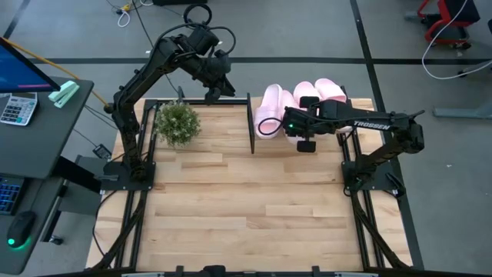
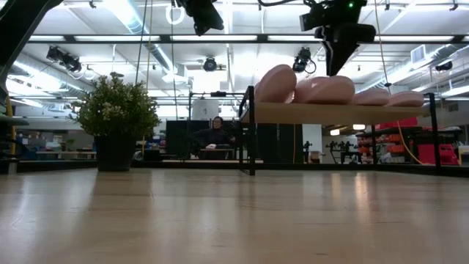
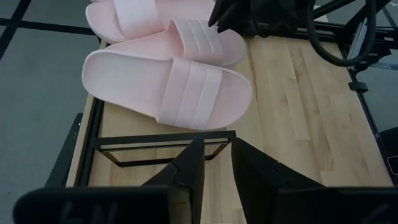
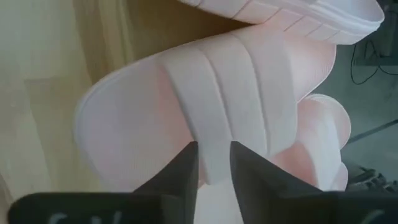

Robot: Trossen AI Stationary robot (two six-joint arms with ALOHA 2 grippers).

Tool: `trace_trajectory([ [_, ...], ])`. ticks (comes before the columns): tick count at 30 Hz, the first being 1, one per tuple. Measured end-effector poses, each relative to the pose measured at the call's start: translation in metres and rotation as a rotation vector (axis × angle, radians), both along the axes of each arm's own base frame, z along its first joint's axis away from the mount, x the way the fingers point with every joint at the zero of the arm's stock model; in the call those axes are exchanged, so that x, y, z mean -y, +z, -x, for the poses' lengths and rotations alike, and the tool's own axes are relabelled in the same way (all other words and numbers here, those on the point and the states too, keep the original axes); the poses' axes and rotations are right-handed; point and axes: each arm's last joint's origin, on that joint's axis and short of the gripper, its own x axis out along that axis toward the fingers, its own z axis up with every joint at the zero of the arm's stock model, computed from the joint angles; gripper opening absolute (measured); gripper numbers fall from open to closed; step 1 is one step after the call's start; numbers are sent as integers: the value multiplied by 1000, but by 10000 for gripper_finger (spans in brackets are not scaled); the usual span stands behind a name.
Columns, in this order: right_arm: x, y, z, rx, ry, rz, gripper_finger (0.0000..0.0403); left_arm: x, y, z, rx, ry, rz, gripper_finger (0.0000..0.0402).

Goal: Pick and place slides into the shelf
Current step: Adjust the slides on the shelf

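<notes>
Four pale pink slides lay crowded together on the shelf at the table's far right edge. The right gripper hovered just above them, its fingers nearly closed and holding nothing. The left gripper hung high beyond the far edge, fingers narrowly parted, empty. A potted plant stood far left; the near table lay open.

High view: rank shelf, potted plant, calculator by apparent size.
1. shelf, mostly covered by slides
2. potted plant
3. calculator, smallest; it sits off the table, so true size stays unsure.
</notes>
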Motion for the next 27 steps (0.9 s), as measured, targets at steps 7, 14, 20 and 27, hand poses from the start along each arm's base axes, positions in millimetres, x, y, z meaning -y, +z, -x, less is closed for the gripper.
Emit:
trace_trajectory([
  [7, 3, 0, -3, 50, -15, -34, 131, 0, 0, 0, 0, 0, 0, 89],
  [14, 3, 3, -2, 39, -14, 1, 163, 0, 0, 0, 0, 3, 4, 83],
  [20, 10, 36, -3, 150, -36, 87, 123, 0, 0, 0, 0, 3, 3, 91],
  [27, 66, 58, 5, 402, -222, -90, 13, 0, 0, 0, 0, 3, 3, 84],
])
